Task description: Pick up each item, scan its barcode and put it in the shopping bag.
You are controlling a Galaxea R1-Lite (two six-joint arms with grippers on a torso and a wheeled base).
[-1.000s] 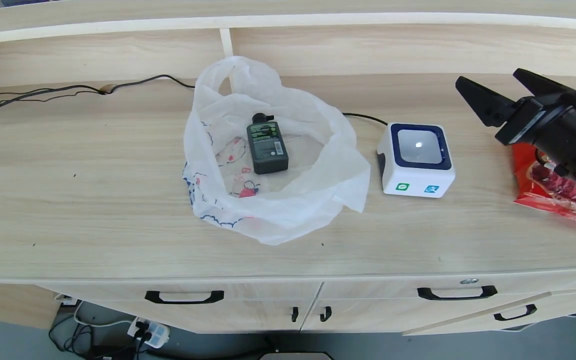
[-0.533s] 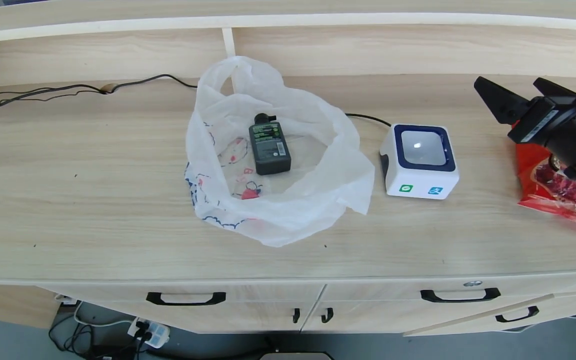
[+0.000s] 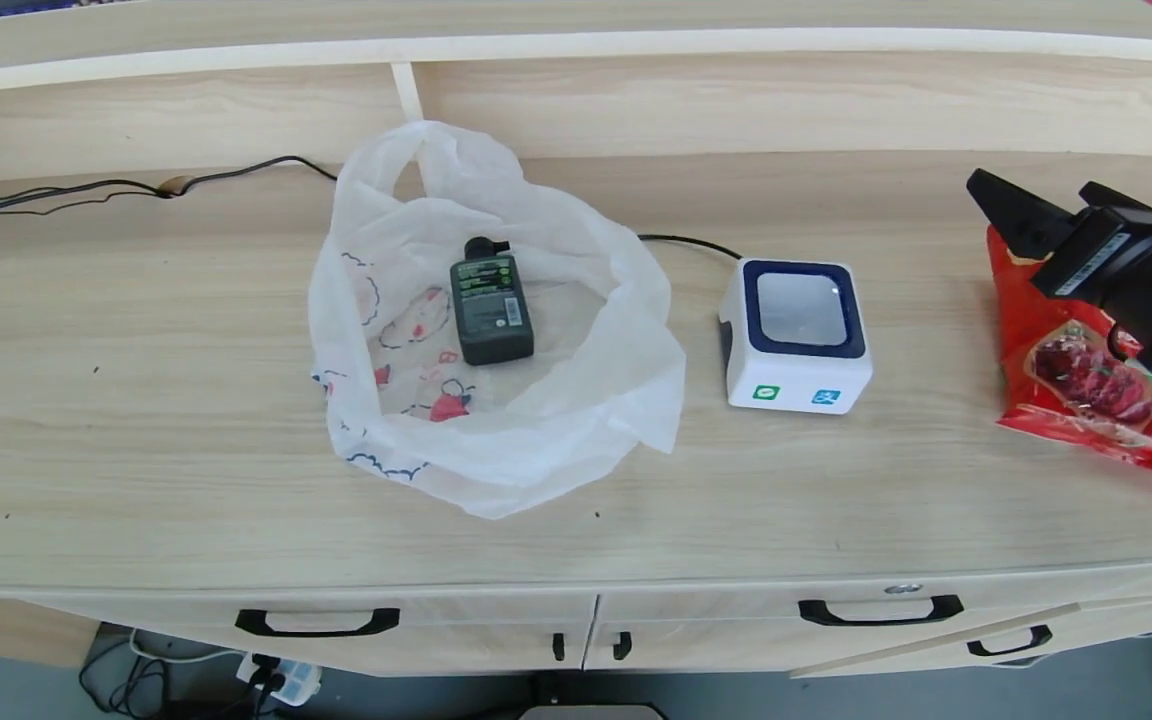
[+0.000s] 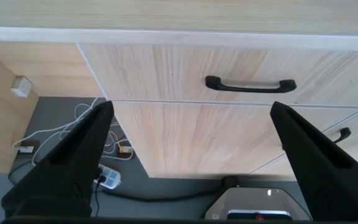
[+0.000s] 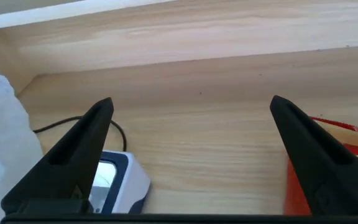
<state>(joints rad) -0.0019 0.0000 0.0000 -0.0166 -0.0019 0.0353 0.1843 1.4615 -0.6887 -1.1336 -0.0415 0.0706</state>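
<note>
A white plastic shopping bag [image 3: 576, 400] lies open on the wooden counter, with a dark green bottle [image 3: 491, 305] flat inside it. To its right sits the white barcode scanner [image 3: 798, 335], blue-framed window facing up. A red snack packet [image 3: 1096, 380] lies at the counter's far right. My right gripper [image 3: 1051, 200] is open above the packet's far end, nothing between its fingers. The right wrist view shows the right gripper [image 5: 191, 99] with the scanner [image 5: 120, 177], the bag's edge [image 5: 5, 124] and the packet [image 5: 334, 143] beyond it. My left gripper [image 4: 191, 104] is open in front of the counter, facing the drawer fronts.
A raised wooden ledge [image 3: 736, 95] runs along the back of the counter. Black cables [image 3: 116, 185] trail along the back left, and the scanner's cable [image 3: 686, 242] runs behind the bag. Drawers with black handles [image 3: 881, 610] sit under the front edge.
The head camera has shifted, sliding the whole scene left. Relative to the scanner, my open right gripper has moved right and lower, over the red packet. The bag and bottle stayed put.
</note>
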